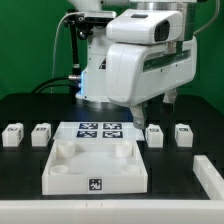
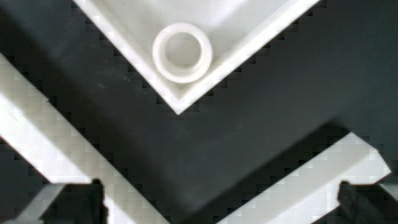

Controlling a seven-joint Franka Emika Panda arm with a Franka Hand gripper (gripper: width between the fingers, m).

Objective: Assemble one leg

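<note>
Big white panel (image 1: 60,180) is set up front; the gripper (image 2: 210,197) is held wide open, empty; the leg (image 1: 154,133) is judged light, hard, best pinched on its flat sides.

Bright, even light filled my exterior view; the white panel (image 1: 95,165) stood out clearly against the black table (image 1: 20,165), shadows faint. My wrist view was soft, the gripper (image 2: 206,202) blurred.

The wrist view crops the panel (image 2: 180,95) to one corner and shows the fingers (image 2: 63,200) of the gripper (image 2: 205,203) as dark blurs. The exterior view's right edge cuts a white object (image 1: 212,178). Tags on the legs (image 1: 41,131) are too small to read.
</note>
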